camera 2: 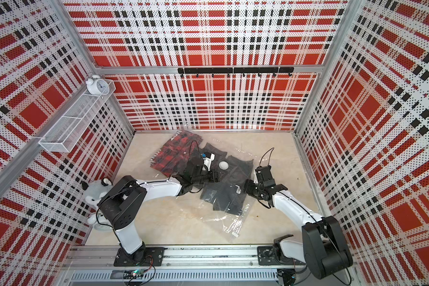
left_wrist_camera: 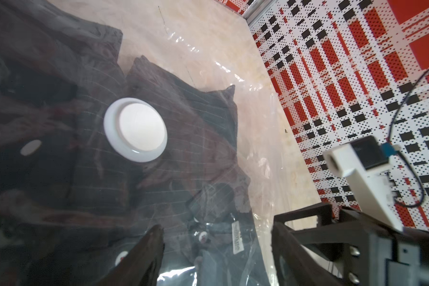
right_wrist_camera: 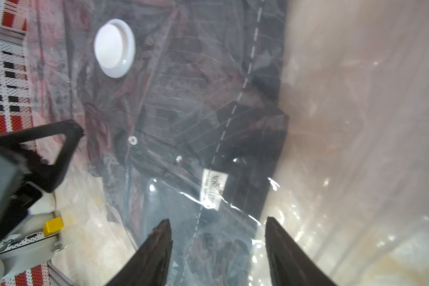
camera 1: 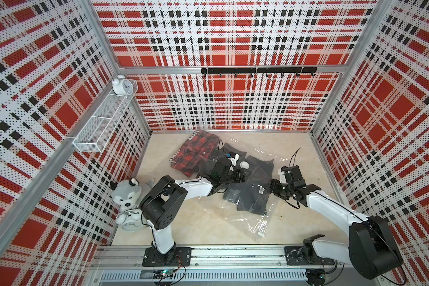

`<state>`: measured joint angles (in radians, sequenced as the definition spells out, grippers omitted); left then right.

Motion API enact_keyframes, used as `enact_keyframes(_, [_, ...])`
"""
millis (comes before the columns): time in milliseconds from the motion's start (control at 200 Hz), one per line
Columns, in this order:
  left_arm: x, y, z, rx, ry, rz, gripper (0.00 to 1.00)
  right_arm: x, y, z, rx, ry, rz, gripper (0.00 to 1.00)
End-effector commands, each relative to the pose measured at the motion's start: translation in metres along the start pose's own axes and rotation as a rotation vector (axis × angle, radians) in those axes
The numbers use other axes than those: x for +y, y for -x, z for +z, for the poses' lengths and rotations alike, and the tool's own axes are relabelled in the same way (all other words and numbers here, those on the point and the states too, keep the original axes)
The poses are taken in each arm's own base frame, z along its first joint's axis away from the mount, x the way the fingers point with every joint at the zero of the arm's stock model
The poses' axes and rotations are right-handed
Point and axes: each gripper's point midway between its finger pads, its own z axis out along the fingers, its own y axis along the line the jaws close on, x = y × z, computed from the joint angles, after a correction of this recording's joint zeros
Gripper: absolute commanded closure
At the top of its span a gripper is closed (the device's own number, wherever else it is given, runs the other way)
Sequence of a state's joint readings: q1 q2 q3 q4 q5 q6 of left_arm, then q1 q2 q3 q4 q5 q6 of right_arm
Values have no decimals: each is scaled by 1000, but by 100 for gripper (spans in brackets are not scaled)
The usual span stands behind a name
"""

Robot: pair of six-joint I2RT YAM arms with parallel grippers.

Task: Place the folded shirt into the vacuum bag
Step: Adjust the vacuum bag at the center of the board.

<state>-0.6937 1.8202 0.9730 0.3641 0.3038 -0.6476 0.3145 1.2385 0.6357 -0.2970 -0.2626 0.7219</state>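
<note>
On the pale floor (camera 1: 183,222) between the two arms lies the vacuum bag (camera 1: 258,222), clear and crinkled, running from the far left to the near right. Its small white slider clip (camera 1: 261,234) sits at the near end. A dark shirt (camera 1: 255,198) shows through the plastic, with the round white valve (camera 1: 244,164) lying above its far part. A red checked shirt (camera 1: 196,153) lies at the bag's far left end; whether it is inside cannot be told. The left gripper (left_wrist_camera: 217,225) hangs over the bag just near of the valve, jaws apart and holding nothing. The right gripper (right_wrist_camera: 218,219) is at the dark shirt's right edge, jaws likewise apart and empty.
</note>
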Motion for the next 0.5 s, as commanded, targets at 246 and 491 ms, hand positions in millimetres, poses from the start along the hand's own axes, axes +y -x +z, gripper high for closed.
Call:
enact_keyframes(246, [4, -18, 24, 53, 5, 22, 29, 16, -11, 21, 43, 49, -22, 37])
enact_keyframes(491, [27, -16, 29, 20, 23, -34, 29, -5, -11, 45, 64, -46, -24, 37])
